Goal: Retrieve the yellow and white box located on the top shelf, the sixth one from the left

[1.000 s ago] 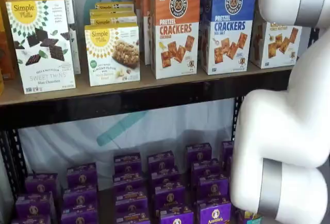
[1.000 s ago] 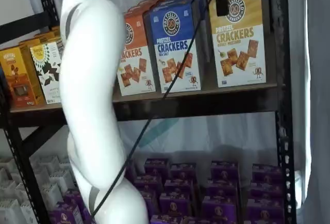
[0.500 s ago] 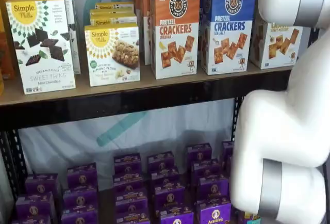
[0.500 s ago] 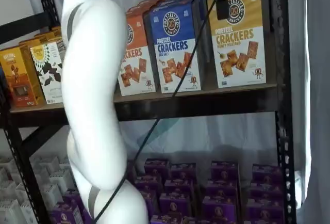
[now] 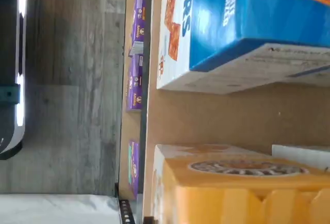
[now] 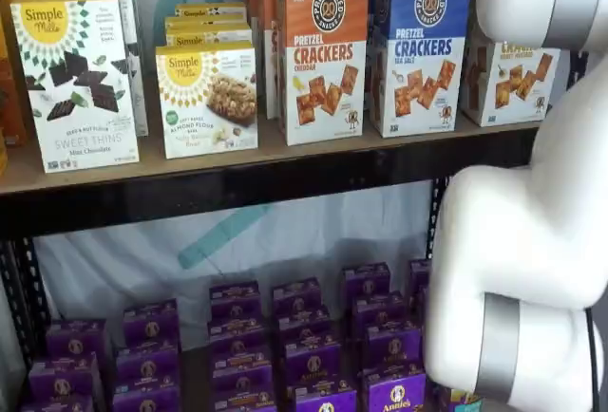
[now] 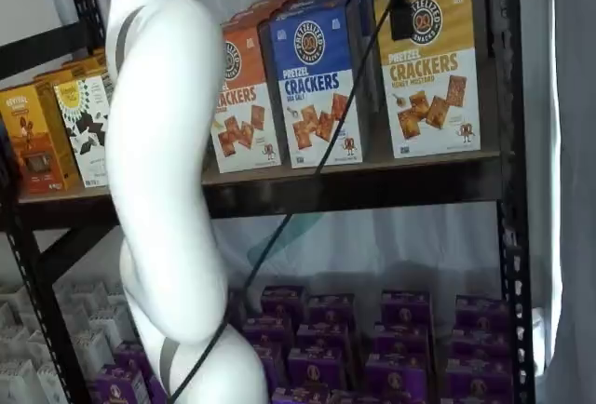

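The yellow and white box point(image 7: 430, 74) stands upright at the right end of the top shelf point(image 7: 354, 190), next to the blue cracker box point(image 7: 312, 83). In a shelf view the white arm hides part of the box point(image 6: 513, 80). Of my gripper point(image 7: 401, 22) only one black finger shows, hanging from the view's top edge with a cable beside it, in front of the box's upper left corner. Whether the finger touches the box is unclear. The wrist view looks along the box's golden top point(image 5: 242, 193), with the blue box point(image 5: 247, 22) beside it on the tan board point(image 5: 216, 115).
An orange cracker box point(image 6: 321, 51) and white Simple Mills boxes point(image 6: 76, 80) fill the rest of the top shelf. Several purple boxes point(image 6: 304, 336) sit on the lower level. The white arm point(image 7: 163, 190) stands between camera and shelves. A black upright point(image 7: 507, 143) borders the box's right side.
The white arm has shifted slightly. The black finger stays by the yellow and white box's upper corner, and the box stands where it was.
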